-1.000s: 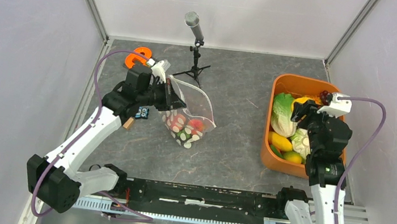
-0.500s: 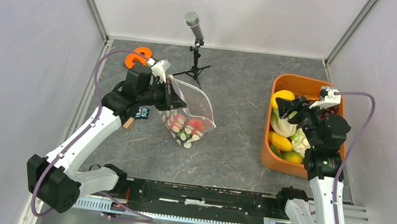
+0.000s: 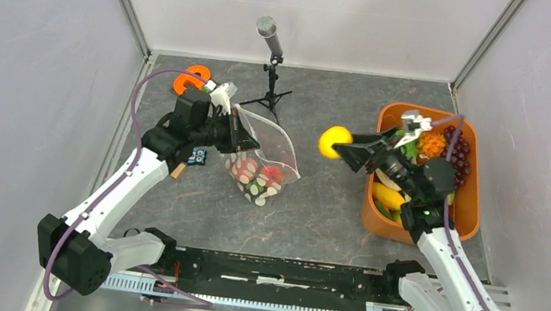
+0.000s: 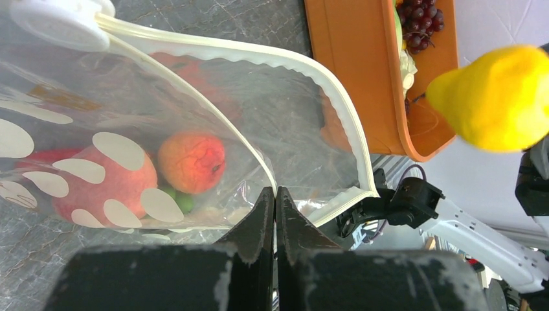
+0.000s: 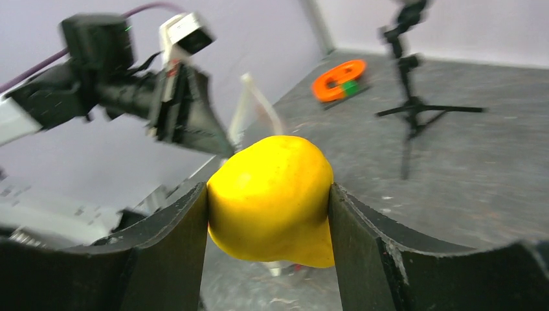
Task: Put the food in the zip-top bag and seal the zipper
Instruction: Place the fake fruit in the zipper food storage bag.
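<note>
The clear dotted zip-top bag [image 3: 265, 166] stands open on the table, with red pieces [image 4: 191, 162] inside. My left gripper [image 3: 236, 136] is shut on the bag's near mouth edge and holds it up; it also shows in the left wrist view [image 4: 275, 194]. The whitish zipper [image 4: 336, 97] curves open round the mouth. My right gripper [image 3: 337, 146] is shut on a yellow toy fruit [image 3: 333, 141] and holds it in the air between the tub and the bag; the fruit shows in the middle of the right wrist view [image 5: 272, 197]. More food, grapes [image 3: 460, 150] and lettuce, lies in the orange tub.
The orange tub [image 3: 472, 203] stands at the right. A microphone on a small tripod [image 3: 271, 68] stands behind the bag. An orange tape roll [image 3: 193, 79] lies at the back left. Grey walls close in both sides.
My right gripper has lifted the yellow fruit out of the tub and swung it left toward the bag. The left arm and the bag have not moved.
</note>
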Controlling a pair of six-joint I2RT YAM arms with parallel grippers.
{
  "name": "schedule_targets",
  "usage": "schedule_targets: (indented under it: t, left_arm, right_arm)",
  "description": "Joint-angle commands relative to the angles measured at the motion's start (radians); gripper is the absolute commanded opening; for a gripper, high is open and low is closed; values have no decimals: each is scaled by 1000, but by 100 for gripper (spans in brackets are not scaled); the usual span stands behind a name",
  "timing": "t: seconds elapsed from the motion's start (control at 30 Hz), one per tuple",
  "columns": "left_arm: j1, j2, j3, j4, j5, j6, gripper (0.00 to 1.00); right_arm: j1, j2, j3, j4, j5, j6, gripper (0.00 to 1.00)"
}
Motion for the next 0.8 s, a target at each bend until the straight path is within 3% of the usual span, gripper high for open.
schedule_targets:
  t: [0.0,0.43,0.7,0.77]
  left_arm:
    - [-5,5,1,44,47,8,2]
    - [-36,12,15,41,64,25,2]
    - [-47,5,34,28,58,29,2]
    - [-47,-5,32,28,51,26,2]
  right_arm:
    - [143,62,59,146,34,2,40]
    - [363,234,118,422,37,72,40]
    - [420,311,126,495,79,133,41]
    - [424,329,129,447,105,122,41]
